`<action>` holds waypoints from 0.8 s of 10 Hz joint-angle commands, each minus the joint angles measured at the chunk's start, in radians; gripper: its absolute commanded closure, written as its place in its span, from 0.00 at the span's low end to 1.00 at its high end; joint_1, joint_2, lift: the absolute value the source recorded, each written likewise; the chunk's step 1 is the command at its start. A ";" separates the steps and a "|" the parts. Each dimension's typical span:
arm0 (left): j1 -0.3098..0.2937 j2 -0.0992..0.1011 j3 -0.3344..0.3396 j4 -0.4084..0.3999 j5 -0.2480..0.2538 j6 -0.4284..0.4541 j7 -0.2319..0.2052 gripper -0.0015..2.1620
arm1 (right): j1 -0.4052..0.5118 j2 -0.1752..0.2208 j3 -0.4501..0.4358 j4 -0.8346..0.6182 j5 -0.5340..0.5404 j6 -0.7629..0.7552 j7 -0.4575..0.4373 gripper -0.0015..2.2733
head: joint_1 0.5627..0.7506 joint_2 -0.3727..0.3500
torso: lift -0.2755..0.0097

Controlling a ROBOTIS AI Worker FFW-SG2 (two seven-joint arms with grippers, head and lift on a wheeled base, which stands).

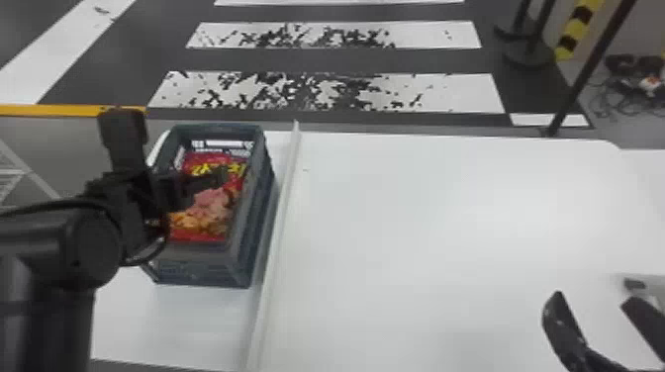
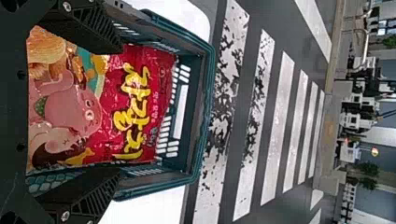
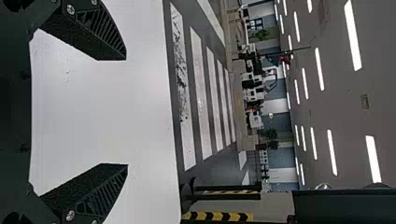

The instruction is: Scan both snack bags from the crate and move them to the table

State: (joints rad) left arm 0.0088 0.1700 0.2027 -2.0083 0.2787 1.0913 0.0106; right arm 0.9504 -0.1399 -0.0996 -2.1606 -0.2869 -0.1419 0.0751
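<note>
The left hand (image 2: pixel 119 109) is held over the crate (image 1: pixel 198 267), its two fingers well apart, with nothing clamped between them. Red wrapper is framed in the gap: the upper snack bag (image 1: pixel 208 198) is laid flat inside, its printed face up, and most of the crate's length is taken up by it. Whether the second bag is covered by it cannot be made out from here.

The crate is set upright toward the left edge of the bench (image 1: pixel 420 222), near the far left corner, and is walled off from the wide right part by a pale raised strip (image 1: pixel 280 217). The right hand (image 3: pixel 126 112) is placed over the near right part of the bench, its fingers also spread and empty.

A grasp on the upper bag seems to be the step in hand; neither bag appears to have been moved out. With so little room left beside the wrapper, a fingertip could be caught on the crate's rim if the hand is lowered off centre, and the crate could be tipped or dragged. If only the slack film is pinched, the bag may be dropped during the lift. If the lift is too low, it could be snagged on the wall or the strip.
</note>
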 commanded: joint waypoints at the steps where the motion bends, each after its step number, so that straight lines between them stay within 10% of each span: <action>1: -0.041 0.000 -0.016 0.068 -0.021 0.013 -0.001 0.05 | -0.002 -0.004 0.000 0.002 -0.002 0.000 0.000 0.05 | 0.70 0.63 | 0.66; 5: -0.122 0.026 -0.020 0.195 -0.046 0.123 -0.098 0.13 | -0.001 -0.012 -0.005 0.001 -0.008 0.000 0.000 0.05 | 0.70 0.62 | 0.66; 7: -0.141 0.032 0.004 0.224 -0.050 0.258 -0.196 0.50 | 0.001 -0.015 -0.008 0.001 -0.009 0.000 0.000 0.05 | 0.70 0.61 | 0.66; 8: -0.127 0.025 0.008 0.221 -0.050 0.267 -0.161 0.65 | 0.004 -0.015 -0.012 0.001 -0.012 -0.003 0.000 0.05 | 0.70 0.60 | 0.66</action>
State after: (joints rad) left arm -0.1248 0.1993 0.2065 -1.7868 0.2283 1.3474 -0.1616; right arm 0.9527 -0.1545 -0.1089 -2.1598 -0.2977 -0.1444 0.0751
